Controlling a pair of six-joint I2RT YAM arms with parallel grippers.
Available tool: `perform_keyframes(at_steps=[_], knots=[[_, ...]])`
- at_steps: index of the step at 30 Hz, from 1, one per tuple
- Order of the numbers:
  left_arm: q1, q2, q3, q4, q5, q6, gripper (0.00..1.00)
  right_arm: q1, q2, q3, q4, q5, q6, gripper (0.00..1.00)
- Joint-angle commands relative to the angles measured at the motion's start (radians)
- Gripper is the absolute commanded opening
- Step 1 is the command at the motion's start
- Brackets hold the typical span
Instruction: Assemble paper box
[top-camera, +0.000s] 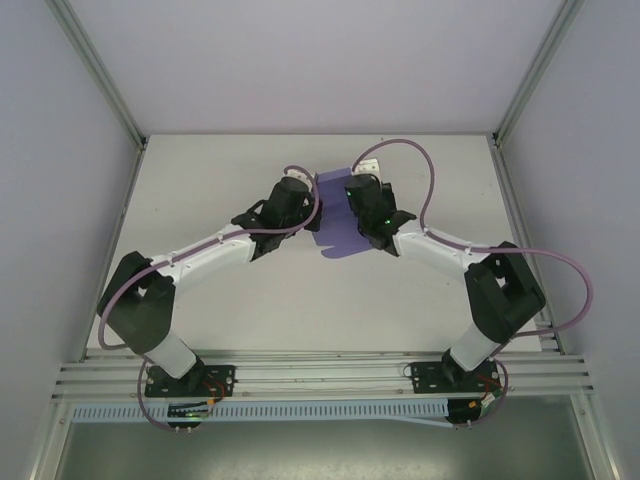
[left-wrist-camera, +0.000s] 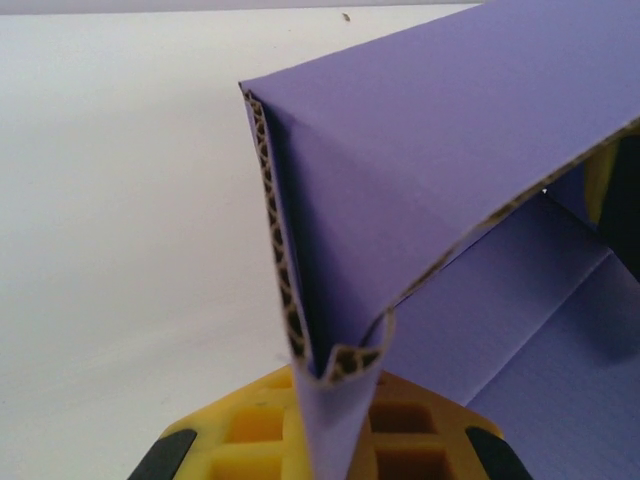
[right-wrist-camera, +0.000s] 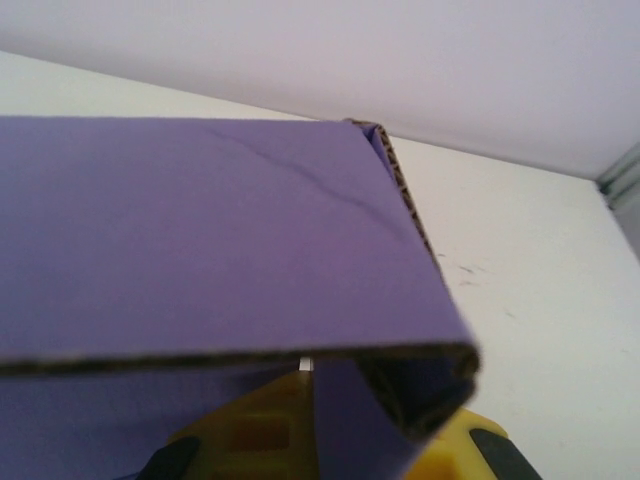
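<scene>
From above, the paper box sits mid-worktop, pinched between the left claw and the right claw. They come in from opposite sides, probably so that one steadies a panel while the other folds. The two wrists crowd each other over the box, which leaves little room to turn.

At the left wrist, a raised wall of the paper box shows its corrugated edge. Its lower corner drops between the yellow pads of the left claw, which looks closed on that wall and holds it upright. The base panel lies beyond.

At the right wrist, a folded flap of the paper box roofs the view. The right claw appears closed on the panel beneath it, with bare worktop beyond.
</scene>
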Motion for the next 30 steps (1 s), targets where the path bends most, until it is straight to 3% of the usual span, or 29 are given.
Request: perform_keyframes(at_steps=[1,9,14,18,20,21,24,28,30], knots=[[0.01,-0.035,0.051,-0.16,-0.114,-0.021,0.0,-0.095,0.094,-0.001,-0.185,0.496,-0.085,0.0],[0.011,-0.065,0.041,-0.176,-0.115,-0.04,0.0,-0.132,0.149,0.014,-0.11,0.608,-0.162,0.0],[0.011,-0.05,0.062,-0.172,-0.051,-0.065,0.0,-0.13,0.181,0.009,0.007,0.567,-0.114,0.0],[0.01,-0.041,0.071,-0.197,-0.049,-0.077,0.0,-0.119,0.23,-0.013,0.264,0.577,-0.256,0.0],[0.01,-0.041,0.07,-0.197,-0.047,-0.077,0.0,-0.113,0.229,-0.015,0.285,0.532,-0.276,0.0],[0.009,-0.039,0.07,-0.195,-0.044,-0.073,0.0,-0.112,0.213,-0.02,0.266,0.487,-0.251,0.0],[0.009,-0.025,0.076,-0.192,-0.039,-0.068,0.0,-0.11,0.106,-0.069,0.154,0.198,-0.096,0.01],[0.01,0.0,0.082,-0.179,-0.02,-0.063,0.0,-0.121,-0.09,-0.222,0.271,-0.264,-0.012,0.12],[0.01,0.008,0.087,-0.176,-0.011,-0.062,0.0,-0.131,-0.163,-0.274,0.315,-0.396,0.032,0.23]])
